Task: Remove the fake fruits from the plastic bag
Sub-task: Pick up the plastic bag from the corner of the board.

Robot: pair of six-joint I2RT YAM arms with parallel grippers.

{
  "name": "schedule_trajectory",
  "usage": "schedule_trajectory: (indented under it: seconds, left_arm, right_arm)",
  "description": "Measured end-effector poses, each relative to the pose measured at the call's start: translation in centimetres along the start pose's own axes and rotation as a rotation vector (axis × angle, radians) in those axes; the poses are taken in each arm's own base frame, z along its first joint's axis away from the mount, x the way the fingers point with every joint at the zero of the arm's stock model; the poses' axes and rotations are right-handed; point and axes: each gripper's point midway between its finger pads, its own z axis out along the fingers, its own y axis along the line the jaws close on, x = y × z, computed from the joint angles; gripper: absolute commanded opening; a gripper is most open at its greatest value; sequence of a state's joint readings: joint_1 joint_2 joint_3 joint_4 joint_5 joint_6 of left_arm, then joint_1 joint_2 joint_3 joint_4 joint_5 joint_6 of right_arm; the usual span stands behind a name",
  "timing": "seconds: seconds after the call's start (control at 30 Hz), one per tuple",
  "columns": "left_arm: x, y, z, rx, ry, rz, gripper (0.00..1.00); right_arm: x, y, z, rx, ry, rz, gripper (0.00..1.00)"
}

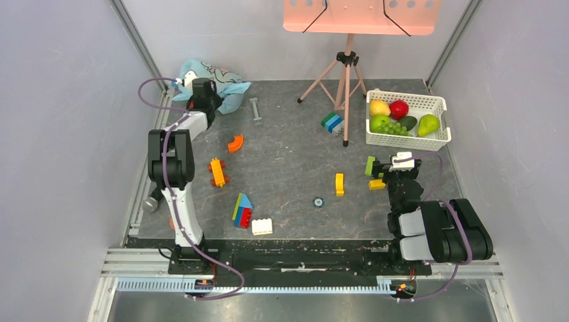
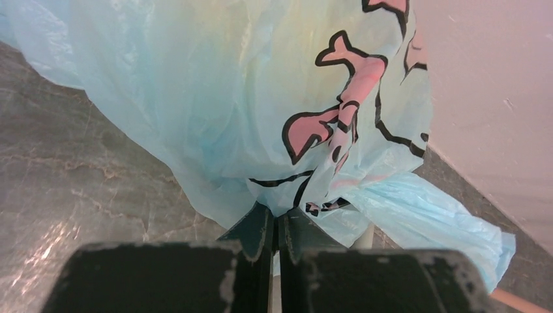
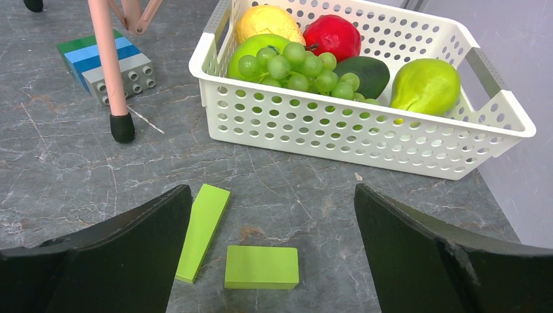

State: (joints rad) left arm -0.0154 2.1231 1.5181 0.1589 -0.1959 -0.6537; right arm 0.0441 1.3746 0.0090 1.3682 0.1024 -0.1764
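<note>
We are pinching a low fold of the plastic bag with our left gripper, its jaws pressed together on the thin blue film well above the tabletop, at the far left corner of the table beside the wall. The fake fruits are not showing; we are judging them to be inside, where a faint yellow tint is coming through the film. To do this well, we are aiming to lift slowly, watch for the film slipping, and tip the fruits toward the bag's mouth, which we cannot locate from here. Our right gripper is hanging spread wide, holding nothing, above two green blocks near the white slotted basket of other fruit. The dark marbled table is lying scattered with building blocks, and a pink tripod is standing at the back between pale grey walls.
</note>
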Motion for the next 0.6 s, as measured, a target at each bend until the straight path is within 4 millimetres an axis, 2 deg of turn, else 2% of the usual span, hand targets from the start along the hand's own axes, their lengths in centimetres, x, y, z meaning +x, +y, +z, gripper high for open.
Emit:
schedule_trajectory:
  seconds: [0.13, 0.27, 0.47, 0.6]
  left_arm:
    - [-0.2, -0.5, -1.9, 0.011, 0.0, 0.004, 0.02]
    - [-1.1, -1.9, -4.3, 0.046, -0.008, 0.006, 0.02]
    - [-3.2, -5.7, -8.1, 0.135, -0.037, 0.061, 0.02]
    - [-3.4, -9.1, -11.3, 0.22, -0.025, 0.139, 0.02]
  right_arm:
    - [0.0, 0.0, 0.0, 0.0, 0.0, 0.0, 0.98]
    - [0.0, 0.0, 0.0, 0.0, 0.0, 0.0, 0.98]
    - [0.0, 0.0, 0.0, 0.0, 0.0, 0.0, 0.98]
    - [0.0, 0.1, 0.0, -0.003, -0.001, 0.0, 0.98]
